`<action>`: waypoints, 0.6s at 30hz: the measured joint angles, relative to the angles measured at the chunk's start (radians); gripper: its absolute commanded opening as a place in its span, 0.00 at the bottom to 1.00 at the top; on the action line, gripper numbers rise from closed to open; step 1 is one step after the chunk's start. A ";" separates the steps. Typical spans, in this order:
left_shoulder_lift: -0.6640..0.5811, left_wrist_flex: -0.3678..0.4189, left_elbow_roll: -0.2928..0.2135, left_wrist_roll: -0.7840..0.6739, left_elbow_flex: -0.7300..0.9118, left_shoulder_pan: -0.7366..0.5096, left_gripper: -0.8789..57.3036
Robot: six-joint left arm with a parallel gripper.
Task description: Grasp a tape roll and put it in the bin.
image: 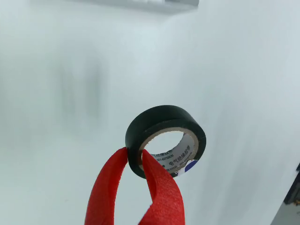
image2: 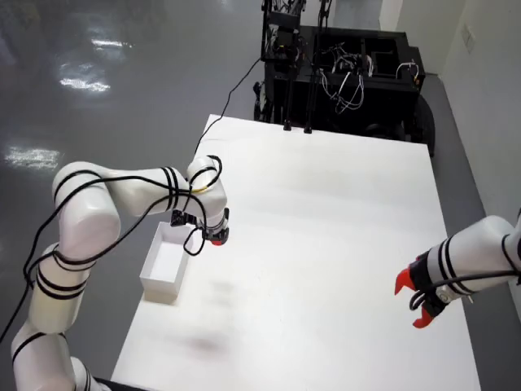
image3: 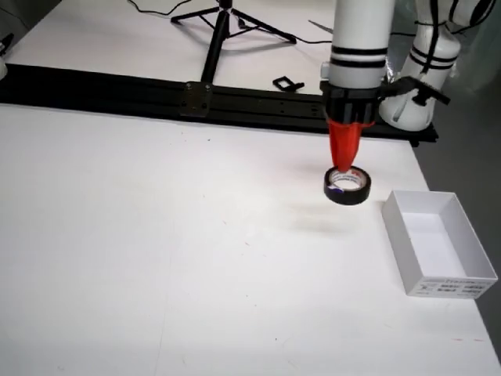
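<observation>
The view that rides on the gripper shows the red, cloth-wrapped parallel gripper (image: 135, 161) rising from the bottom edge, its two fingers (image: 110, 187) pinching the wall of a black roll of electrical tape (image: 165, 139): one finger lies against the outer black face, the other reaches inside the pale cardboard core. The fingers' lower ends run out of the picture. The roll hangs clear of the white tabletop (image: 56, 140) behind it, which is soft and out of focus. Its open centre faces the camera and slightly up; small print on the core label is too fine to read.

In the view from the side, the white arm with black bands (image3: 358, 39) comes straight down, the red gripper (image3: 345, 160) pointing down at the table. The tape roll (image3: 347, 186) hangs at the fingertips, lying nearly flat with its hole facing up and its axis close to vertical, a faint shadow on the table to its left. It sits just left of the open white rectangular cardboard bin (image3: 438, 244), not over it. The arm's upper part is cut off at the top.

In the view from above, the working arm (image2: 122, 195) bends over the table's left edge, its gripper (image2: 216, 236) beside the far right corner of the bin (image2: 167, 265); the roll itself is too small to make out there. A second white arm with red fingers (image2: 456, 277) sits at the right edge
</observation>
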 measured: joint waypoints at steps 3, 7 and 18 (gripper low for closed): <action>-0.036 0.032 0.009 0.002 0.025 0.031 0.01; -0.074 0.076 0.018 0.000 0.050 0.077 0.01; -0.144 0.183 0.031 -0.026 0.096 0.192 0.00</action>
